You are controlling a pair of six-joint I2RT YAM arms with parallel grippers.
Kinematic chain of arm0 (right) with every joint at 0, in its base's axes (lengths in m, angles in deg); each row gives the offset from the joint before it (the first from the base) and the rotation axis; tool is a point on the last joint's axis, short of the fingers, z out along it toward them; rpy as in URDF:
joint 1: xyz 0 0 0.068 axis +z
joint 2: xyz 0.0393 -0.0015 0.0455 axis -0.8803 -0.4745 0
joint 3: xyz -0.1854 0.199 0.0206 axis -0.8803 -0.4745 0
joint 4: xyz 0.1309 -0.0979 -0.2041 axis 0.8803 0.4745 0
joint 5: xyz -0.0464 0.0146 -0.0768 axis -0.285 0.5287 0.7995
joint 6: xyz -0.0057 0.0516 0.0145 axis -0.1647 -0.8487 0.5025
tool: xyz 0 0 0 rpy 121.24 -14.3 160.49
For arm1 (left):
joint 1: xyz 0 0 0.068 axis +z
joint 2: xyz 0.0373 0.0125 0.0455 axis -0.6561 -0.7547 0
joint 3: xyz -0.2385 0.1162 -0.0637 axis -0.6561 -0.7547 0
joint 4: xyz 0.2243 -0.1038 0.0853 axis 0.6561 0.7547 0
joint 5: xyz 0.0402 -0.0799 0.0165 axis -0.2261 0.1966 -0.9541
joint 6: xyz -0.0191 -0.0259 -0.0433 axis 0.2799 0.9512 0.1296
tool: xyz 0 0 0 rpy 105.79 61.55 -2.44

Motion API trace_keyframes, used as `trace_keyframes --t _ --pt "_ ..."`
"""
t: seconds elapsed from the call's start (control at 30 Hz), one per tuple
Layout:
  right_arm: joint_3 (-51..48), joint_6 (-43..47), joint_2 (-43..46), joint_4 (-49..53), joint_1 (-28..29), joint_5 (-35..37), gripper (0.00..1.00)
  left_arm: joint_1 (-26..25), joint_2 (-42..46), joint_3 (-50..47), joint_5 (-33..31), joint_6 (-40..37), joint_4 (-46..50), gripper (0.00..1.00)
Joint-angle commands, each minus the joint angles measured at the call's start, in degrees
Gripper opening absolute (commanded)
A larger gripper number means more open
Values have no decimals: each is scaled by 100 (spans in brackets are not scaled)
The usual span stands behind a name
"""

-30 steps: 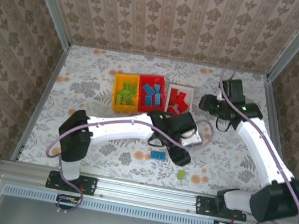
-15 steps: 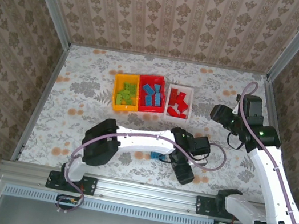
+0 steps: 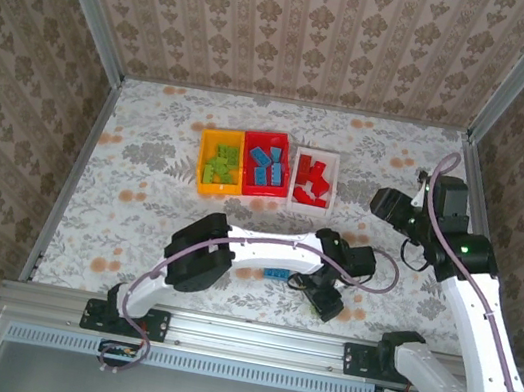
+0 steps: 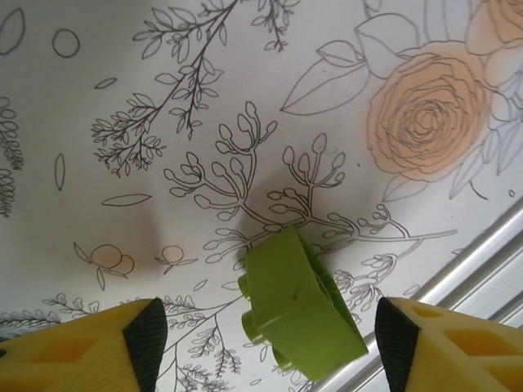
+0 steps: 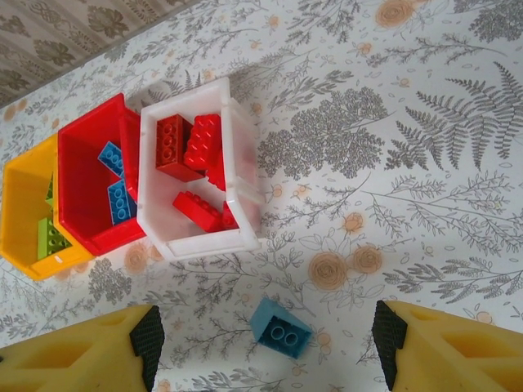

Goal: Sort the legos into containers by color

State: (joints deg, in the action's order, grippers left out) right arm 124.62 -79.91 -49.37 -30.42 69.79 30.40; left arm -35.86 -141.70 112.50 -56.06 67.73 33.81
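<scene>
Most legos [image 3: 267, 169] sit sorted in the bins [image 3: 270, 137]; a green brick [image 4: 298, 314] and a blue brick [image 5: 279, 328] lie loose on the tabletop [image 3: 142, 185]. The left pincer [image 4: 271, 331] hangs released over the green brick. The right pincer [image 5: 265, 336] is released and empty.

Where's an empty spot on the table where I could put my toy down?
Left of the yellow bin the table is bare to the side rail; behind the bins too. Crowded at the front: left arm, blue brick, green brick.

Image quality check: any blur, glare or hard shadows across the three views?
Left wrist: green lego sharp, soft shadows on the tablecloth beyond it, no glare. Right wrist: white bin and blue lego crisp, light even. Top external: flat diffuse light, slightly soft detail.
</scene>
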Motion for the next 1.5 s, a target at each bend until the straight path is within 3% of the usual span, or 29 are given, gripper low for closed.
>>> trace_keyframes --t 0.0,0.37,0.57,0.77,0.87,1.0,1.07,1.13,1.3,1.47 --pt "-111 -10 133 -62 -37 -194 72 -83 -175 152 12 125 133 66" --pt "-128 -4 360 117 -55 -320 70 -67 -406 472 -205 -31 278 30" --pt "375 -71 475 1058 -144 -1125 70 167 218 136 -607 166 188 28" --pt "784 -80 819 2300 -144 -2397 70 631 950 -346 -678 285 40 27" --pt "604 -153 1195 2403 -146 -3116 70 952 1293 -585 -675 319 40 27" --pt "-116 -245 1610 1810 -21 -3942 68 1503 1854 -951 -714 383 -3 27" --pt "-394 -322 1634 1361 285 -3846 67 1833 2125 -1097 -743 401 49 27" --pt "-567 -350 1454 768 942 -3265 68 2255 2380 -1212 -757 376 108 27" --pt "-571 -267 228 -983 2459 -1949 68 3362 2602 -1227 -993 123 333 27" --pt "-201 -151 -974 -2511 2800 -1521 70 4441 2340 -902 -1127 -29 341 27"
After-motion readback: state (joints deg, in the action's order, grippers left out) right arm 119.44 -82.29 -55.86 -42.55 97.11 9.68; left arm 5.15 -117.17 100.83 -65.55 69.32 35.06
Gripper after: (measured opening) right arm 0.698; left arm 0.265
